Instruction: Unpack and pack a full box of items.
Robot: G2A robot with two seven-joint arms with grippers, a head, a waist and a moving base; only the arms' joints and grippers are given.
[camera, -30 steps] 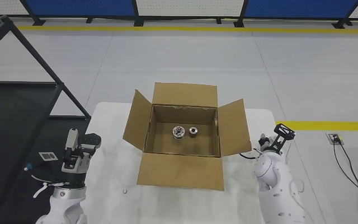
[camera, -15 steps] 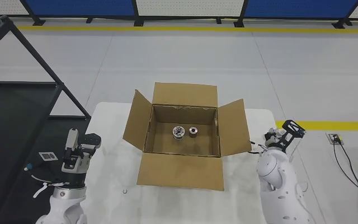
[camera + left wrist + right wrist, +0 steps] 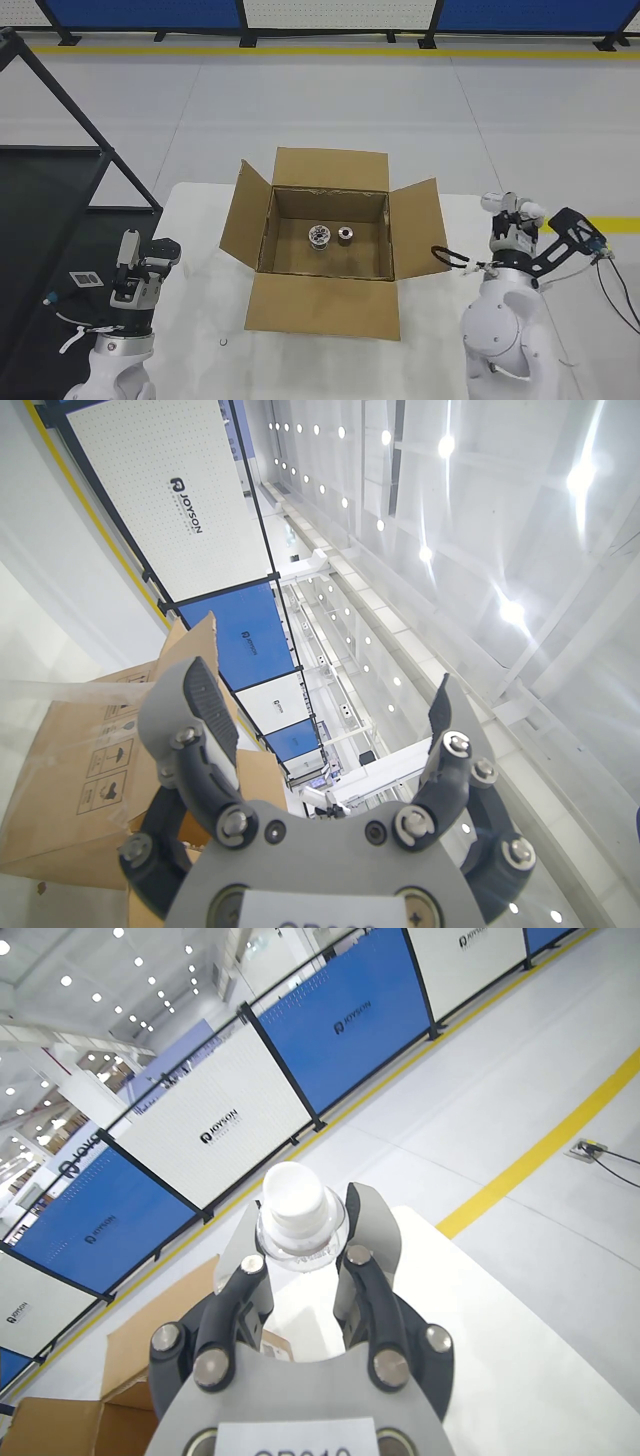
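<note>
The box [image 3: 322, 305] sits mid-surface, brown cardboard on the white surface [image 3: 198, 300], all four flaps folded out and the inside open to the top view. Down on its floor, toward the far wall, two small round pieces sit side by side and just apart: a silvery metal part [image 3: 319, 235] on the left and a darker brownish piece [image 3: 345, 235] on the right.

Over to the right, here's the right gripper [image 3: 305, 1215], out past the box's right flap at the right end of the surface. It's clamped on a clear bottle [image 3: 294, 1193] with a white cap. The fingers pinch it on both sides just below the cap, and the cap pokes out beyond the fingertips. Past the bottle, its wrist view takes in a corner of the surface, a flap of the box, and grey floor with a yellow line [image 3: 540, 1148] and blue and white panels [image 3: 345, 1028] behind.

On the other side, the left gripper [image 3: 320, 695] sits by the left edge of the surface, well apart from the box, pointed up toward the ceiling lights. Its jaws are spread wide, with nothing between the ribbed pads [image 3: 207, 700]. The box's side shows beside it, printed with handling symbols.

One last speck: a tiny object [image 3: 222, 342] lies on the surface near the box's front left corner, too small to identify.
</note>
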